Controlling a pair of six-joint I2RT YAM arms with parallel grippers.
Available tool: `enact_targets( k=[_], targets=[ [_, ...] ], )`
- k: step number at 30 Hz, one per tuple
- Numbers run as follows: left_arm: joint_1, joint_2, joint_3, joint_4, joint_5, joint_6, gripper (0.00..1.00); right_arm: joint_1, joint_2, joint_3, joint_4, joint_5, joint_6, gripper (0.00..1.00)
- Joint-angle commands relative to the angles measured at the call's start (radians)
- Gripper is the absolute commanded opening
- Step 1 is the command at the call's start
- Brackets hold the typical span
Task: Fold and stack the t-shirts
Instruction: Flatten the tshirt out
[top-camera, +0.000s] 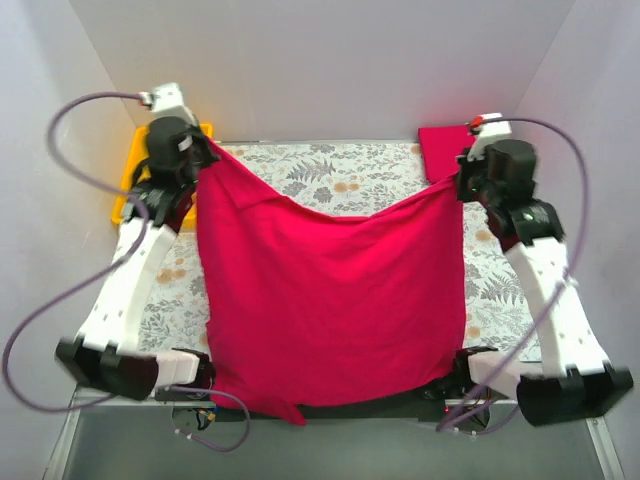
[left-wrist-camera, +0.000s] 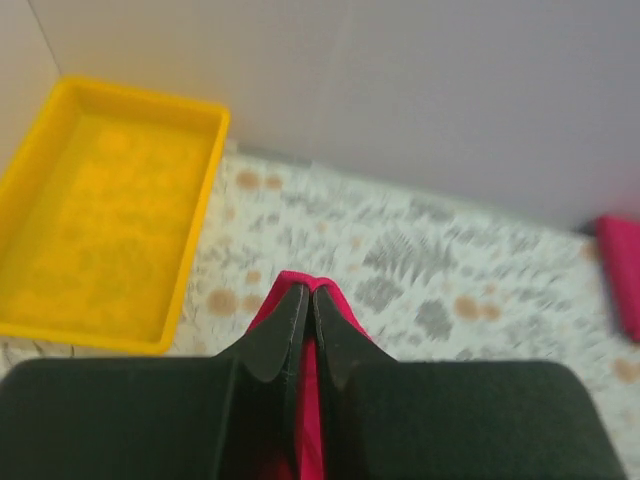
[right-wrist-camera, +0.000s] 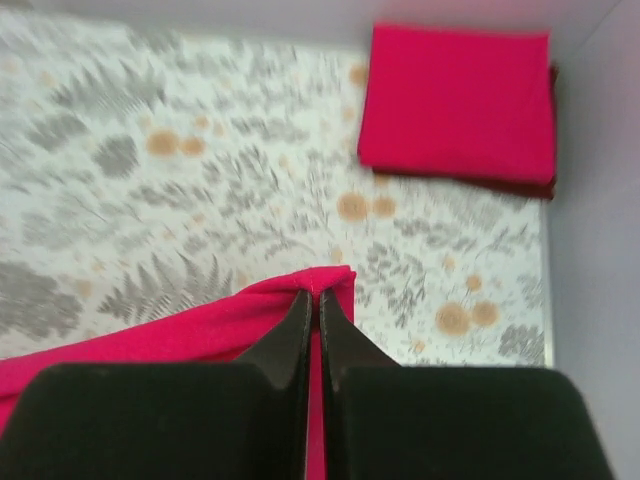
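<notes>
Both arms reach toward 12 o'clock, with the wrists lifted over the far half of the worktop (top-camera: 330, 175). The left gripper (top-camera: 207, 150) and the right gripper (top-camera: 458, 186) are each pressed together on one upper corner of the open t-shirt (top-camera: 330, 300). It sags between them and hangs toward 6 o'clock, past the near edge. A second red piece, the folded t-shirt (top-camera: 443, 140), lies at 1 o'clock, near the right gripper. One yellow tray (left-wrist-camera: 100, 200) sits at 10 o'clock.
</notes>
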Motion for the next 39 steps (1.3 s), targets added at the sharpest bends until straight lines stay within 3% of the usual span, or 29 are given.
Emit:
enact_targets(
  k=[1, 9, 16, 27, 34, 39],
  targets=[
    [0.008, 0.126, -0.103, 0.12, 0.02, 0.007, 0.0, -0.005, 0.098, -0.115, 0.184, 0.091, -0.012, 0.01],
    [0.046, 0.537, -0.068, 0.232, 0.04, -0.045, 0.0, -0.021, 0.455, -0.227, 0.513, 0.154, -0.009, 0.01],
    [0.063, 0.723, 0.016, 0.235, 0.1, -0.082, 0.0, -0.043, 0.687, -0.138, 0.547, 0.136, -0.03, 0.01],
    [0.076, 0.687, 0.048, 0.113, 0.207, -0.221, 0.0, -0.078, 0.767, -0.065, 0.548, 0.082, 0.0, 0.01],
    [0.071, 0.598, 0.079, 0.03, 0.202, -0.31, 0.0, -0.095, 0.732, -0.06, 0.548, 0.091, 0.013, 0.01],
    [-0.01, 0.556, 0.072, 0.031, 0.132, -0.306, 0.0, -0.103, 0.722, -0.081, 0.55, 0.104, 0.013, 0.01]
  ],
)
